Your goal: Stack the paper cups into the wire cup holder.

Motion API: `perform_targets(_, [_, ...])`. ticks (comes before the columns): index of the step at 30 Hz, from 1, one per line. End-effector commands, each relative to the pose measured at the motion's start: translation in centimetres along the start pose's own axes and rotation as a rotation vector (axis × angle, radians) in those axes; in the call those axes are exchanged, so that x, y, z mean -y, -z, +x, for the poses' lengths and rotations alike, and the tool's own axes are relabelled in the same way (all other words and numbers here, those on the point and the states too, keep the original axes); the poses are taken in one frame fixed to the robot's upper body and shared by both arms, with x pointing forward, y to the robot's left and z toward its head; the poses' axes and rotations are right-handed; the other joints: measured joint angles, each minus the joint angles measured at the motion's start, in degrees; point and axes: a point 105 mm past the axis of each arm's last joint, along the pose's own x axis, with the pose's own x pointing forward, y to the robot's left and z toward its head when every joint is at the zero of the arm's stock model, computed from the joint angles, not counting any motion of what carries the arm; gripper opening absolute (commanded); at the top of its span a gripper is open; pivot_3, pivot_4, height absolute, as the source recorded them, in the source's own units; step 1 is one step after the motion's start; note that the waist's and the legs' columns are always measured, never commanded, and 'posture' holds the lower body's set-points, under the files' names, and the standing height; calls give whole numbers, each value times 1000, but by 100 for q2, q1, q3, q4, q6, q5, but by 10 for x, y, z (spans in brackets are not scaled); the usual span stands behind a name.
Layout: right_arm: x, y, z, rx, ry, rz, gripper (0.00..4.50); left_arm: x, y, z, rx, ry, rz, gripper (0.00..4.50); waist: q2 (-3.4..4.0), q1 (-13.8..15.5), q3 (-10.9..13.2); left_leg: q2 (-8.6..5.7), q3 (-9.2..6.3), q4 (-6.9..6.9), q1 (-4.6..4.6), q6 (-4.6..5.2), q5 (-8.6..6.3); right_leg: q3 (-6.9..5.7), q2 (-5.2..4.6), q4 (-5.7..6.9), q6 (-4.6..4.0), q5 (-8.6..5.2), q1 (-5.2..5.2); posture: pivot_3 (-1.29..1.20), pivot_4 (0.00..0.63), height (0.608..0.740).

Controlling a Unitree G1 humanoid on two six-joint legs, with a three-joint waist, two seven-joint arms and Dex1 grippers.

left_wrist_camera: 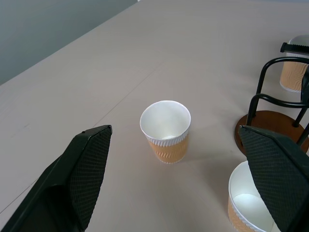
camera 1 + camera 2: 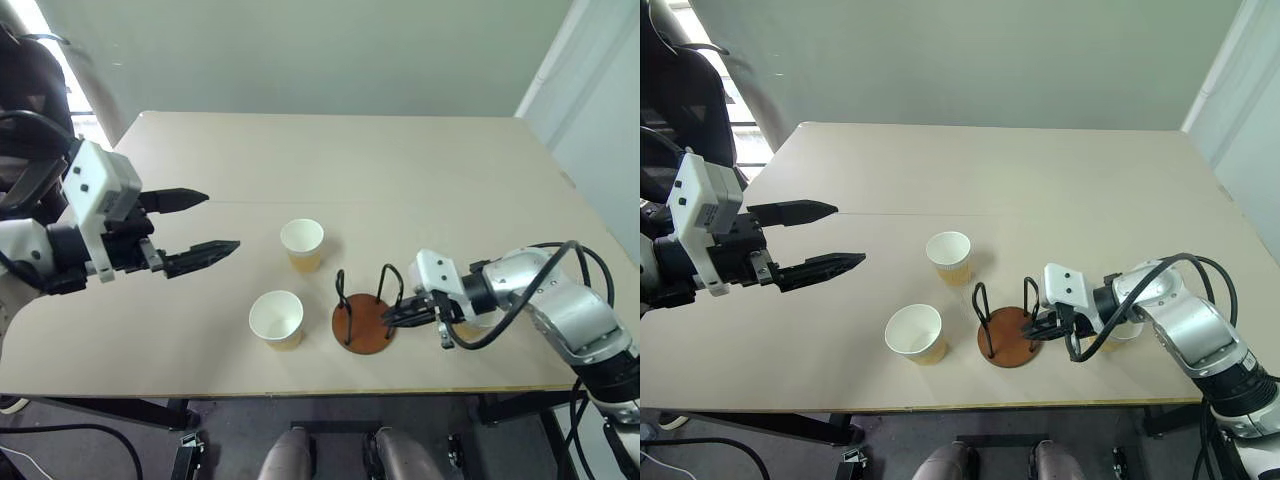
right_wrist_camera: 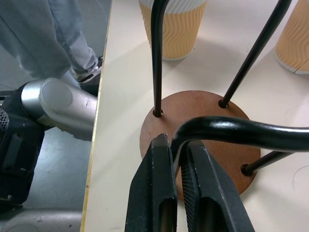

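Cups first: from the head, two paper cups stand left of the wire cup holder on the surface; a third seems hidden behind the right end effector. Left wrist: left end effector spread wide, empty. Right wrist: fingers clenched on the holder's near loop.

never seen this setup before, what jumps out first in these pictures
The right gripper is shut on one black loop of the wire cup holder near the table's front edge. The left gripper hangs wide open above the table's left side, and two paper cups stand upright left of the holder.
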Motion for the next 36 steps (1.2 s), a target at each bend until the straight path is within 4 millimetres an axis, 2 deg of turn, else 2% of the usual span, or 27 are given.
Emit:
perform_targets(1, [1,-9,-4,1,3,-54,790,-2,-8,-3,2,-20,41,4500,0,0,0,0,0,0,0,0,0,0,0,0,0,0,0,0,150,740])
perform_targets(11, [0,-9,-9,-24,7,-63,4324,-3,-8,-1,10,-11,37,4500,0,0,0,0,0,0,0,0,0,0,0,0,-1,0,0,0,150,740])
perform_targets(12, [1,-9,-11,-34,12,-68,4446,-3,-8,-1,11,-10,37,4500,0,0,0,0,0,0,0,0,0,0,0,0,-1,0,0,0,150,740])
perform_targets(16, [3,-13,-27,-90,36,-117,4446,-5,-10,1,15,0,41,4500,0,4,0,0,0,0,0,-1,0,0,0,0,-1,0,0,0,150,740])
perform_targets(22, [19,-21,-72,-232,146,-232,4446,-5,-14,5,28,49,65,4500,-2,14,1,-1,0,-2,-3,-1,1,0,-1,-2,-13,-7,-2,0,150,740])
perform_targets(27, [24,-47,-116,-277,245,-319,4446,-4,-21,4,31,115,92,4500,-3,18,2,-1,0,-7,-7,-2,0,0,-1,-1,-14,-8,-9,0,150,740])
perform_targets(30, [2,-46,-131,-325,232,-284,4446,13,-25,-2,3,261,82,4500,-8,39,3,0,-1,-25,-16,-5,-2,0,-1,-3,-8,-9,-20,0,150,740])
perform_targets(32, [-16,-41,-130,-340,205,-223,4446,33,-29,-2,0,395,84,4500,-17,72,-2,2,-1,-30,-19,-14,-8,-1,0,-1,12,-17,-21,0,150,740])
perform_targets(36, [-36,-22,-123,-361,183,-98,4446,45,-28,-1,-15,510,100,4500,-17,79,-2,2,7,-25,-17,-61,-11,0,0,-1,36,-35,-14,0,150,740])
